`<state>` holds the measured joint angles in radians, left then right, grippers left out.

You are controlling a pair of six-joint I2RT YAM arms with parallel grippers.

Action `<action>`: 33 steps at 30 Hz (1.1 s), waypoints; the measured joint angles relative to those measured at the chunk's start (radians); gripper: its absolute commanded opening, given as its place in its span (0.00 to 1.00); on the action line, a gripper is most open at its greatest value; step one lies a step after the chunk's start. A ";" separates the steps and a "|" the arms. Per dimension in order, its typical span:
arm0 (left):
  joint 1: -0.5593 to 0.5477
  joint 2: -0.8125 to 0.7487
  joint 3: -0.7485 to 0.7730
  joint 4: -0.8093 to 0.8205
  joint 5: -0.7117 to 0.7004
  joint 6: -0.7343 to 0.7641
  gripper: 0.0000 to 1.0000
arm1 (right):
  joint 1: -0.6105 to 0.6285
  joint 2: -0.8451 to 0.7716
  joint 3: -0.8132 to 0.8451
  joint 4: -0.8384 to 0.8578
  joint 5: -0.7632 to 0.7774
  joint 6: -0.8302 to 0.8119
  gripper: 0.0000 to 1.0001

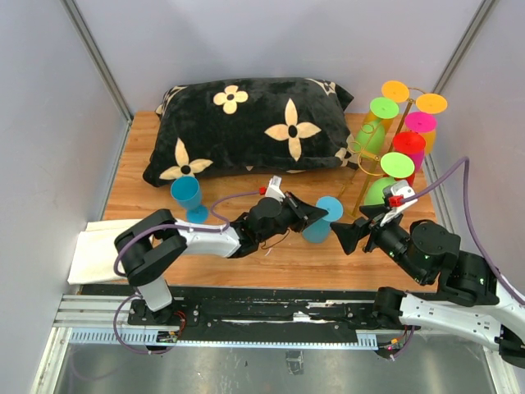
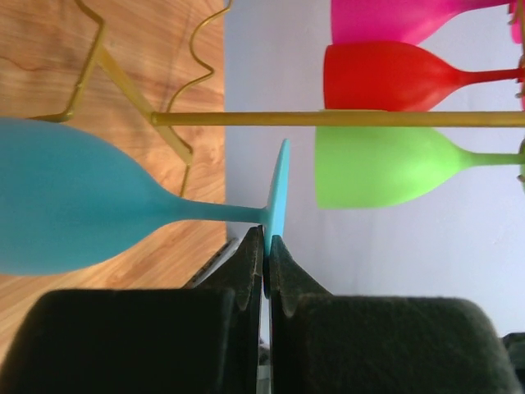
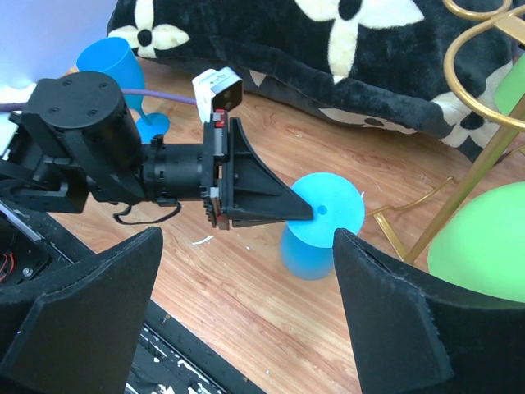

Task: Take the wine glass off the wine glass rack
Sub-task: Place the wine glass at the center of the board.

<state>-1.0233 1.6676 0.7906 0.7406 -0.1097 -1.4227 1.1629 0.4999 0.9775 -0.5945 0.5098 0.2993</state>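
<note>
My left gripper [image 1: 316, 215] is shut on the rim of the round foot of a light blue wine glass [image 1: 326, 222]. The glass hangs bowl down, just left of the wine glass rack [image 1: 361, 193], a gold wire stand. In the left wrist view the blue glass [image 2: 74, 197] lies sideways with its foot pinched at my left gripper [image 2: 265, 242]; the rack's pole [image 2: 328, 118] crosses behind it. My right gripper [image 3: 246, 236] stands open and empty, facing the blue foot [image 3: 328, 209] from a short way off. In the top view it [image 1: 354, 228] sits beside the rack's base.
Several coloured glasses hang upside down on the rack, among them a green one [image 1: 397, 164] and a red one [image 1: 408, 144]. Another blue glass [image 1: 187, 195] stands upright at the left. A black flowered pillow [image 1: 246, 123] fills the back. A white cloth [image 1: 94, 250] lies at the front left.
</note>
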 measured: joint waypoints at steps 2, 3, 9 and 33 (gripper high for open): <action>-0.002 0.044 0.024 0.022 0.004 -0.008 0.00 | 0.000 -0.009 -0.007 0.000 0.000 0.005 0.85; -0.003 0.059 0.039 0.030 0.006 -0.011 0.00 | 0.000 -0.014 -0.009 -0.001 0.002 0.008 0.85; -0.008 0.145 0.131 0.065 0.025 -0.017 0.00 | 0.000 -0.045 -0.015 0.003 0.018 0.012 0.85; -0.013 -0.043 -0.103 0.136 0.105 0.034 0.01 | 0.000 0.073 -0.004 0.046 0.028 -0.008 0.85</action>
<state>-1.0363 1.6241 0.6872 0.8768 -0.0044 -1.3891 1.1629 0.5728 0.9733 -0.5488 0.5381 0.2909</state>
